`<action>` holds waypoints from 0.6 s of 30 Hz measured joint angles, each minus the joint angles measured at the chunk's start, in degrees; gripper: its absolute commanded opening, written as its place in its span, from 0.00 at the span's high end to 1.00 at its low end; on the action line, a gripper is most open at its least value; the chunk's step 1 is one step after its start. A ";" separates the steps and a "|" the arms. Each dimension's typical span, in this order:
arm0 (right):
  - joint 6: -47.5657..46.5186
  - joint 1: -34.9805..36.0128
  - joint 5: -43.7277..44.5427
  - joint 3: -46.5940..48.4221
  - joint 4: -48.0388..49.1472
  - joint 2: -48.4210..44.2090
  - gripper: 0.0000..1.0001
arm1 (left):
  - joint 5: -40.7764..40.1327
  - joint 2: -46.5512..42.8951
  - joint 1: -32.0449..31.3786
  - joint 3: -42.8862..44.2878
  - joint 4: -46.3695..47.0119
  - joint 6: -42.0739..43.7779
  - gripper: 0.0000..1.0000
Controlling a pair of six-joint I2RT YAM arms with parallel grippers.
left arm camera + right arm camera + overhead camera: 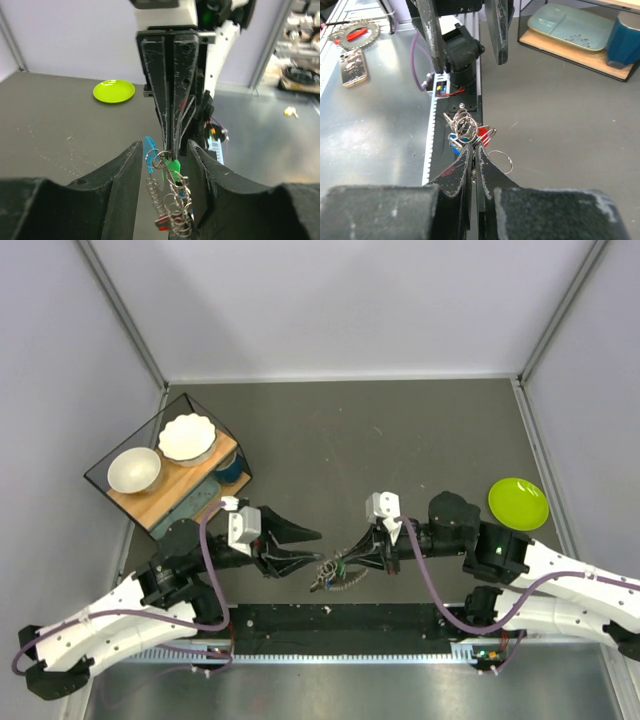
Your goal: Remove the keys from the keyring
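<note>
The right end effector [474, 150] is pinched shut on the keyring [161, 160], holding the keys [328, 577] steady near the middle of the table's [400, 440] near edge. The left end effector [312, 548] is partly open around the bunch, probably to work one free.
</note>
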 measured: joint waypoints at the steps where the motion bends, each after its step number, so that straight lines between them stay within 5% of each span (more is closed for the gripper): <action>1: 0.22 0.00 -0.59 0.00 -0.13 0.00 1.00 | 1.05 0.57 0.00 1.01 -1.42 1.29 0.54; 18: 1.25 0.00 -5.51 0.37 -1.05 0.39 1.00 | 16.94 17.84 0.00 13.88 -21.53 19.78 0.61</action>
